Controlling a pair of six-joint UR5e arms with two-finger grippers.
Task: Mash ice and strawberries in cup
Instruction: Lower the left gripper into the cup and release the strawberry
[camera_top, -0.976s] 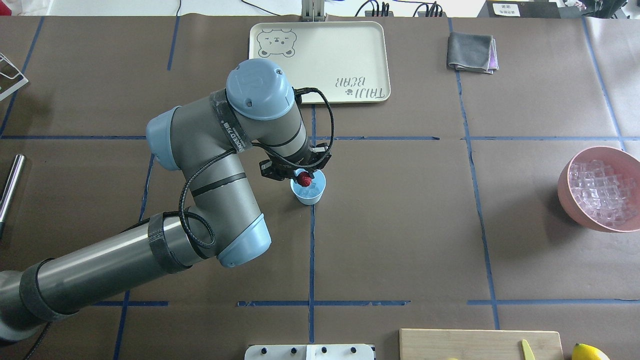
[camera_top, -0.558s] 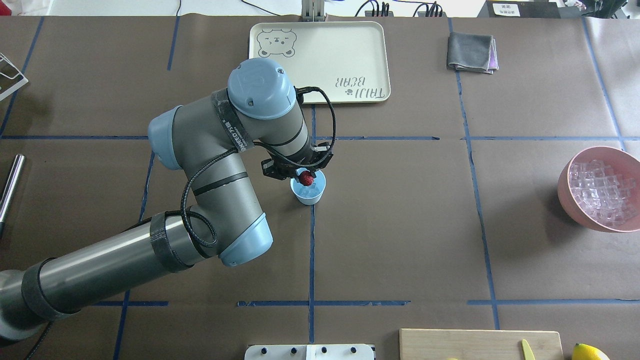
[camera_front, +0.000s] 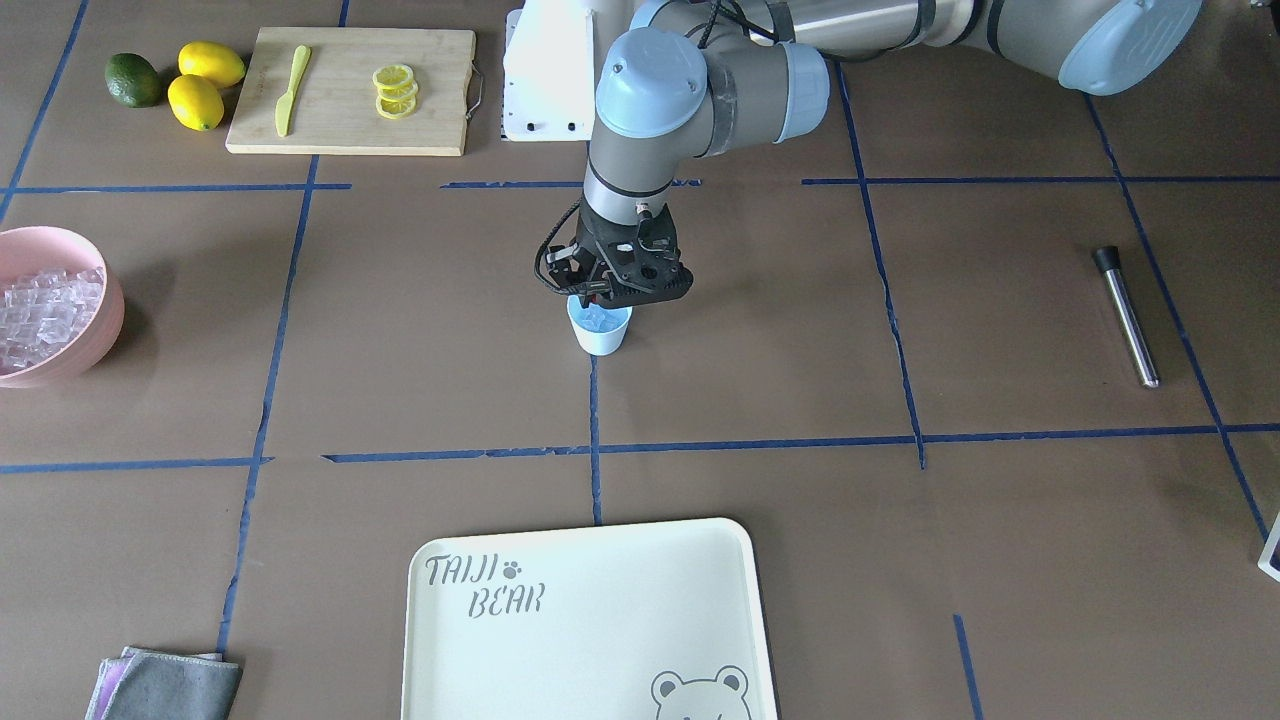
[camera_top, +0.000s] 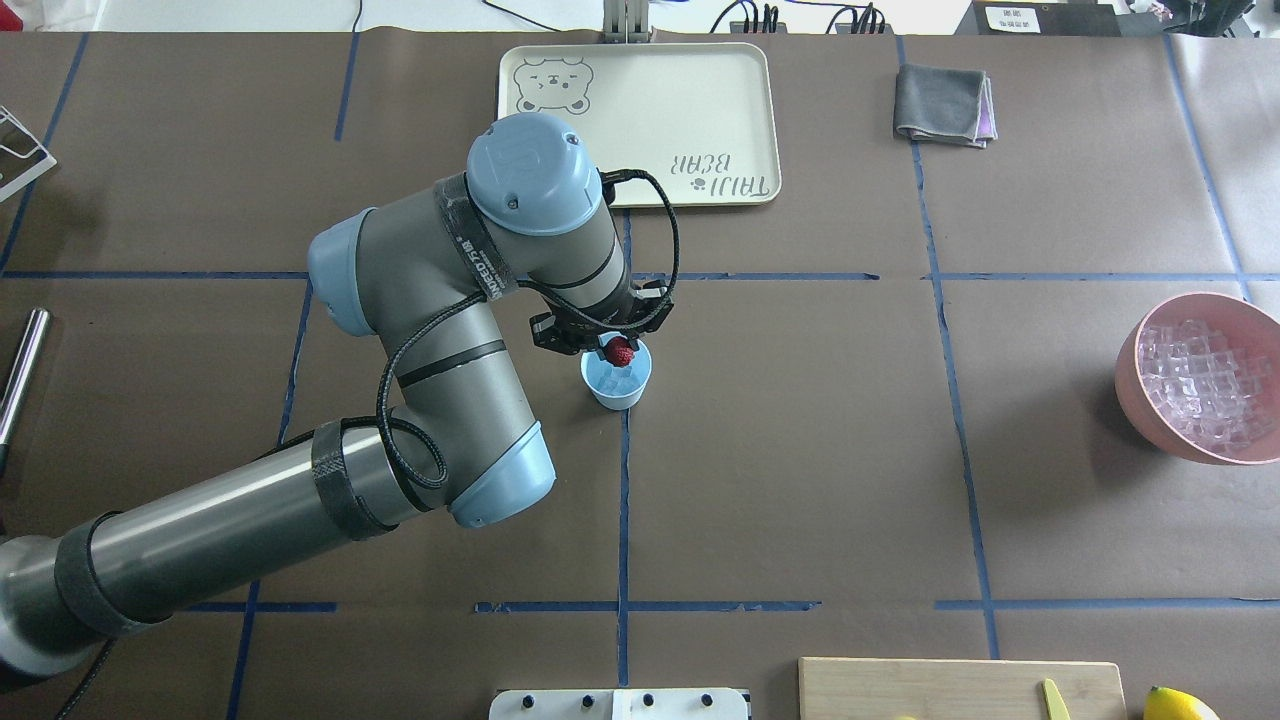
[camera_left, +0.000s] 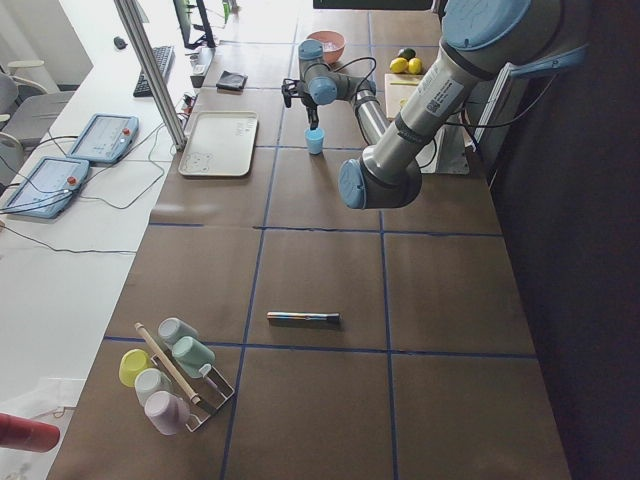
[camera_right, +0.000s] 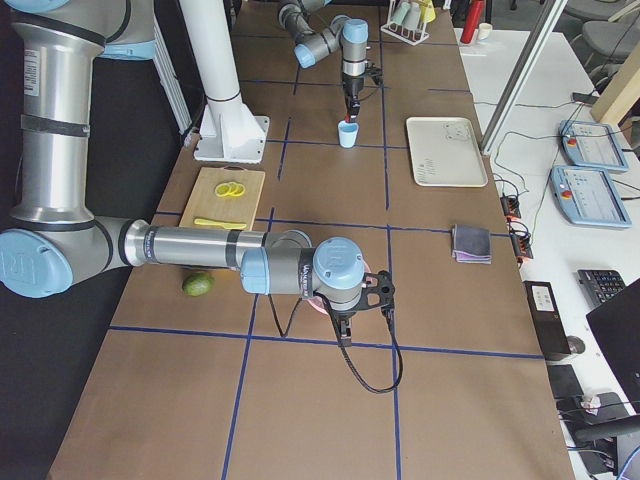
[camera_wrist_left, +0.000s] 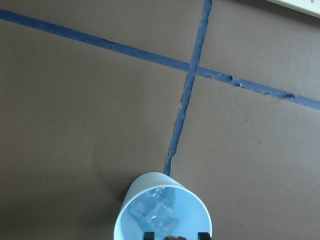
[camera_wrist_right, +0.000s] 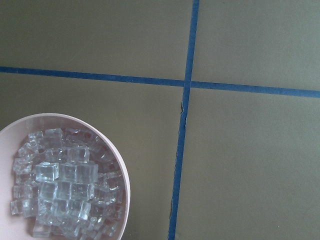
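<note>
The small white cup (camera_top: 618, 392) with a light blue inside stands at a tape crossing mid-table and holds a few clear ice cubes (camera_wrist_left: 152, 212). My left gripper (camera_top: 617, 349) hovers just over the cup's far rim, shut on the tiny red strawberry (camera_top: 622, 353). In the left wrist view the cup (camera_wrist_left: 131, 210) sits at the bottom edge, with the fingertips (camera_wrist_left: 148, 235) just above its rim. My right gripper (camera_right: 343, 318) shows only in the exterior right view, over the pink bowl; I cannot tell if it is open or shut.
A pink bowl (camera_top: 1135, 385) full of ice cubes (camera_wrist_right: 65, 185) sits at the table's right. A cream tray (camera_top: 640, 120) lies beyond the cup. A metal muddler (camera_front: 1125, 315) lies on my left side. A cutting board (camera_front: 330, 125) with lemon slices, lemons and a grey cloth (camera_top: 940, 103) sit at the edges.
My left arm has shifted slightly right and away, carrying the strawberry a little towards the cup's far rim. The cup has not moved.
</note>
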